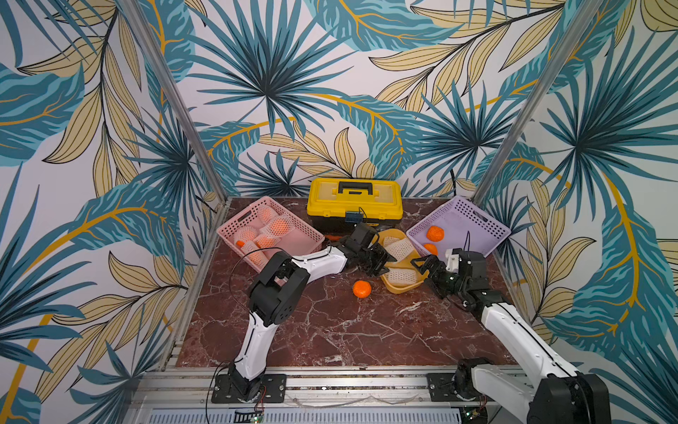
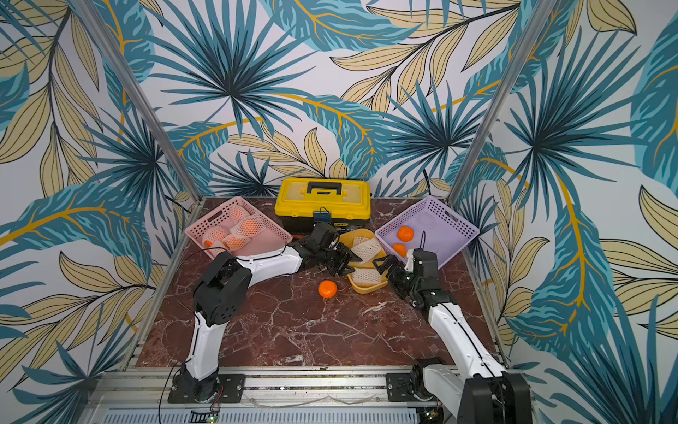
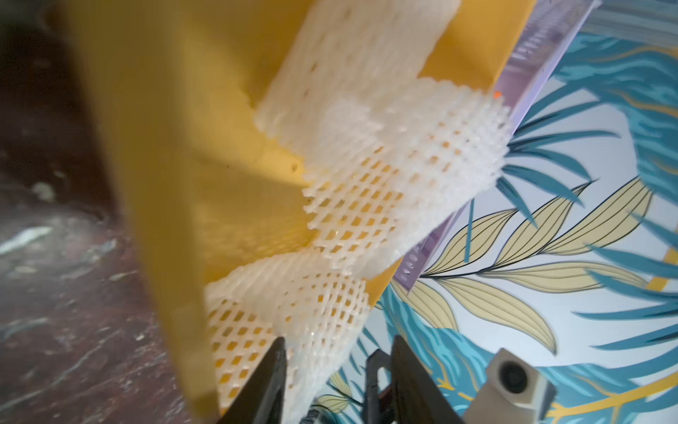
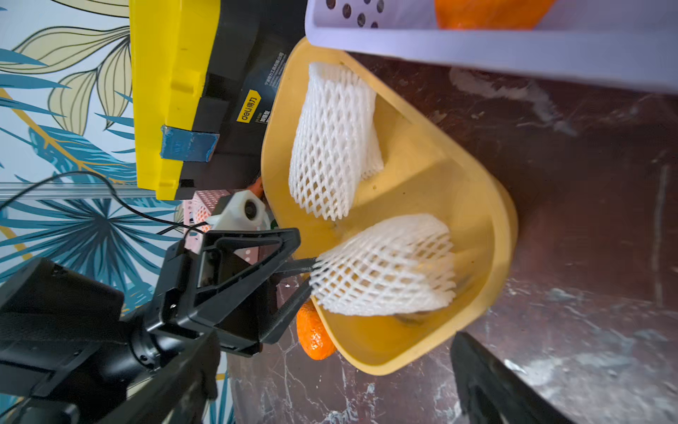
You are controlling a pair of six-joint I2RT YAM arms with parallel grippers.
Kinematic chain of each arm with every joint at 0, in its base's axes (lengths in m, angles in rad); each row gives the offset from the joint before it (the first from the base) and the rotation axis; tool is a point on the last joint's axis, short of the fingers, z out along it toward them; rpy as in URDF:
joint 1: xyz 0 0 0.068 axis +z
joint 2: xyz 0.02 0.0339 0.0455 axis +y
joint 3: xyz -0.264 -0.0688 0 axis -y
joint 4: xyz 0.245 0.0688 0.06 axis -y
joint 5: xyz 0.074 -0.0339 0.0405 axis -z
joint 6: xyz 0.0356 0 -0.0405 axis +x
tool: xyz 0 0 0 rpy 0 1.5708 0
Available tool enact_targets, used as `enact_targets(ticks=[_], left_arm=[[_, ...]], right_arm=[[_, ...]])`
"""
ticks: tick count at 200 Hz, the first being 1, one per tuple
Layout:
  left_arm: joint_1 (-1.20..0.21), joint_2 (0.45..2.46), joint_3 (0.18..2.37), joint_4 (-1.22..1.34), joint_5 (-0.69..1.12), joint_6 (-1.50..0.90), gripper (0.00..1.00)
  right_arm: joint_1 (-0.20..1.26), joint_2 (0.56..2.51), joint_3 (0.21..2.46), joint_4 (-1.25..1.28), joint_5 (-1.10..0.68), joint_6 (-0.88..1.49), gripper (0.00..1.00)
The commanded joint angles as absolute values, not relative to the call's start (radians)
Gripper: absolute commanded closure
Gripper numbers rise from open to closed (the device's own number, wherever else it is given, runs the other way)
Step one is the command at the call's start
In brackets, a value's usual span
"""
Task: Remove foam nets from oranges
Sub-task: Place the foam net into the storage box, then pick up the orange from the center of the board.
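Observation:
Three empty foam nets lie in the yellow tray. My left gripper is at the tray's left edge, open. Its fingertips touch the end of the nearest net, which lies against one finger in the left wrist view. A bare orange rests on the table just before the tray. My right gripper stands wide open and empty at the tray's right side. Several netted oranges fill the pink basket. Two bare oranges lie in the purple basket.
A yellow toolbox stands at the back centre, right behind the tray. The baskets sit at the back corners, tilted towards the middle. Metal posts and papered walls close the sides. The marble tabletop stretches to the front rail.

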State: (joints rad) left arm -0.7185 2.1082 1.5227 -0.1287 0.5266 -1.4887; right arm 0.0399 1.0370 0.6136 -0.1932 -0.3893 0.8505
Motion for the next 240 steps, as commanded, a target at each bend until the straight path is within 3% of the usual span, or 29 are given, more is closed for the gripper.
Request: enact_targets(ticks=[1, 20, 48, 85, 108, 156, 215, 240], left_arm=[[-0.72, 2.089, 1.611, -0.264, 0.505, -1.369, 0.26], [-0.723, 2.093, 1.672, -0.351, 0.526, -1.299, 0.09], [-0.721, 2.026, 1.683, -0.4, 0.499, -1.226, 0.0], [-0.688, 1.928, 1.721, -0.529, 0.456, -1.109, 0.0], [-0.63, 1.84, 1.684, -0.572, 0.423, -1.054, 0.0], [-0.474, 1.681, 1.642, -0.748, 0.333, -0.859, 0.01], [-0.289, 1.598, 1.596, -0.887, 0.224, -0.614, 0.01], [-0.253, 1.567, 1.547, -0.885, 0.064, -0.588, 0.01]], right_arm=[[0.036, 1.006, 0.657, -0.364, -0.287, 0.758, 0.0], [0.037, 0.98, 0.656, -0.344, -0.292, 0.751, 0.02], [0.04, 0.945, 0.652, -0.29, -0.337, 0.719, 0.07], [0.179, 0.978, 0.684, -0.248, -0.354, 0.617, 0.16], [0.374, 1.087, 0.775, -0.324, -0.245, 0.484, 0.16], [0.63, 1.347, 0.952, -0.44, -0.007, 0.299, 0.14], [0.734, 1.666, 1.129, -0.509, 0.119, 0.249, 0.11], [0.742, 1.757, 1.172, -0.518, 0.149, 0.256, 0.09]])
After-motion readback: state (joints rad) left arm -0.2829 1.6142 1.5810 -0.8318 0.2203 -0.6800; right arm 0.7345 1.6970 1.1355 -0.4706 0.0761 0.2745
